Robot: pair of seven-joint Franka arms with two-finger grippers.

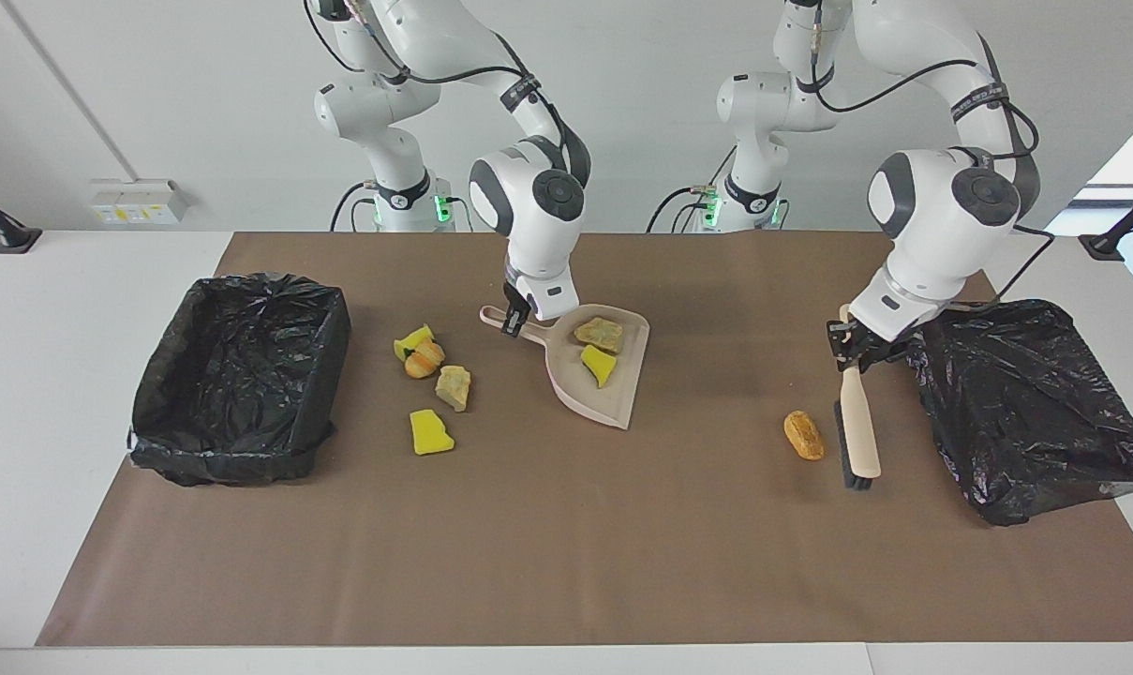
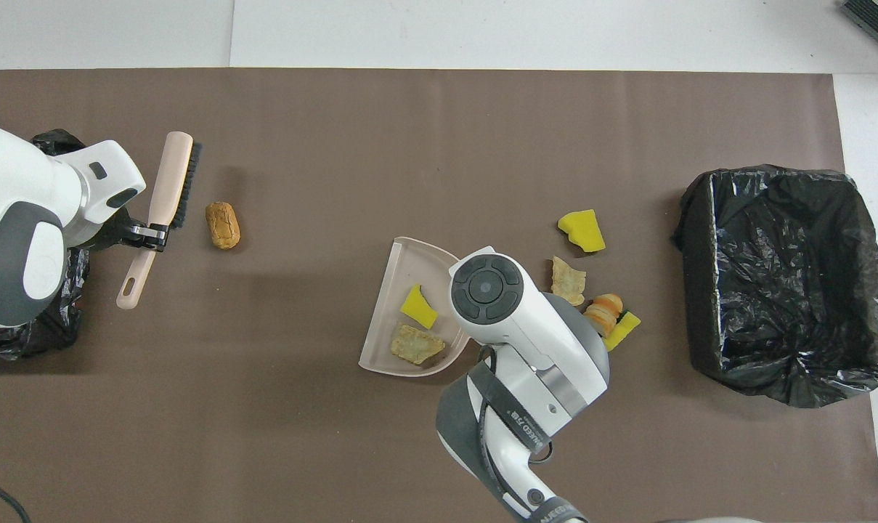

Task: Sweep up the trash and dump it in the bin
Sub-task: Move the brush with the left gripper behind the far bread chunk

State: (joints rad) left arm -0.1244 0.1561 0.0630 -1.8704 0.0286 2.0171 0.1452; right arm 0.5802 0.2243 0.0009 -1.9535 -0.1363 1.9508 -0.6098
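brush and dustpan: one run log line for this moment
left gripper: shut on brush, beside orange-brown bread piece | right gripper: shut on dustpan handle | dustpan: two scraps inside

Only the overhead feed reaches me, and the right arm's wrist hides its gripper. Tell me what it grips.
Observer: The right gripper is shut on the handle of the dustpan, which rests on the mat.
Operator: Now give me the brush's height.
Observer: The brush is about level in the left gripper, which is shut on its handle. Its head is well above the mat, beside the bread piece.
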